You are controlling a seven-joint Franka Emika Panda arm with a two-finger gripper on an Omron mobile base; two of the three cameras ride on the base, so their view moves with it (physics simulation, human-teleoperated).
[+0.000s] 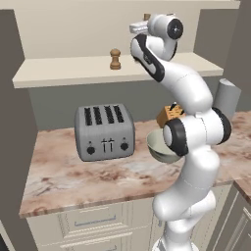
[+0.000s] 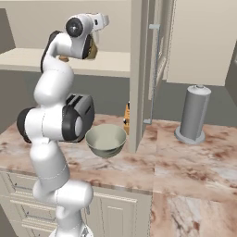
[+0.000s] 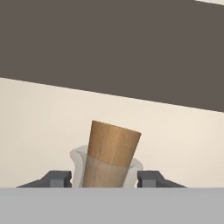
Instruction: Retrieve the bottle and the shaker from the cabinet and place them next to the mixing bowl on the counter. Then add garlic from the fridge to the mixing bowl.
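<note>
Gripper (image 3: 104, 178) is seen in the hand view with its two dark fingertips (image 3: 57, 178) pressed against either side of the clear glass neck of the bottle (image 3: 109, 162), just below the tapered brown stopper, whose wood grain is smooth and matte; the neck is pinched between them. Behind the bottle a plain cream back panel and a dark grey band above it are visible. In the left base view the white arm is raised to the cabinet (image 1: 63, 73), a beige open unit with one wide flat shelf, and the hand is held at shelf height towards its right end. The shaker (image 1: 115, 59), small, brown and of turned wood with a round knob top, stands upright on the shelf, apart from the hand on its left. Below, on the veined pinkish-beige marble counter (image 1: 73, 179), a grey metal four-slot toaster (image 1: 105, 131) is noted, with the glossy, deep, pale grey-green mixing bowl (image 2: 106, 140) beside it to the right. A grey cylindrical holder (image 2: 193, 114) on a round base stands further right on the counter.
</note>
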